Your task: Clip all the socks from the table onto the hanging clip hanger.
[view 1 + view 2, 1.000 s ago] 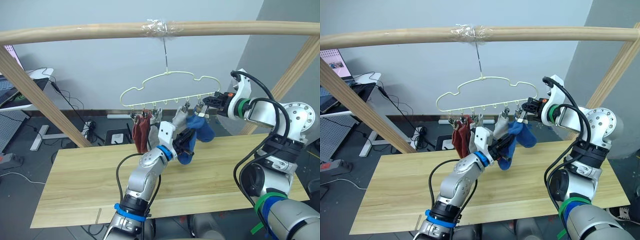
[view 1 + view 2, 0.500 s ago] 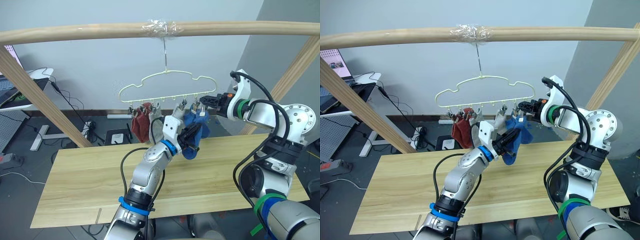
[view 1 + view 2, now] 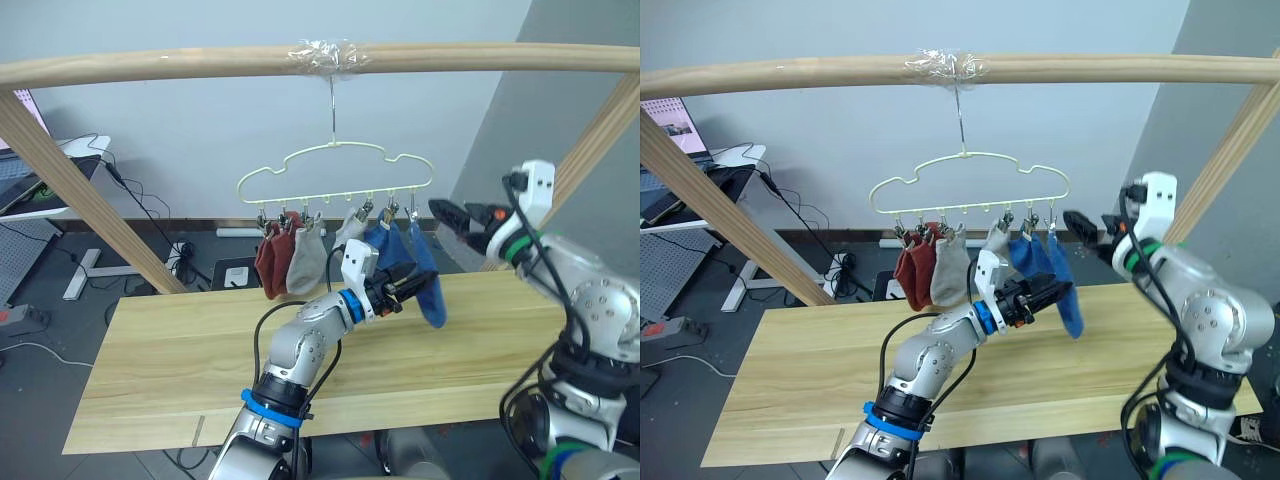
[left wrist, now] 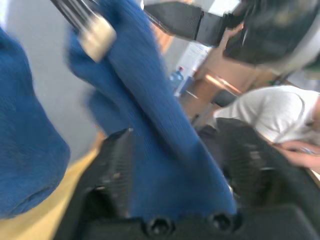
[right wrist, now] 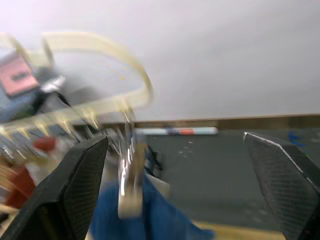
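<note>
The pale-yellow clip hanger (image 3: 335,160) hangs by its hook from the wooden pole. Several socks hang clipped along it: rust red (image 3: 268,262), light grey (image 3: 305,258), another grey (image 3: 350,230), blue (image 3: 382,243) and a second blue sock (image 3: 427,285) at the right end. My left gripper (image 3: 406,283) is open, and that last blue sock (image 4: 160,150) hangs loosely between its fingers (image 4: 112,170). My right gripper (image 3: 447,215) is open and stands apart to the right of the hanger, facing the end clip (image 5: 129,185). The table (image 3: 180,350) lies below.
A thick wooden pole frame (image 3: 200,65) spans the top, with slanted legs at both sides. A person in a white shirt (image 4: 270,115) shows behind the sock in the left wrist view. Cables and a desk lie on the floor at the back left.
Both grippers have opened. The left one let go of the blue sock, which now hangs straight from the end clip. The right gripper drew back to the right, off the clip.
</note>
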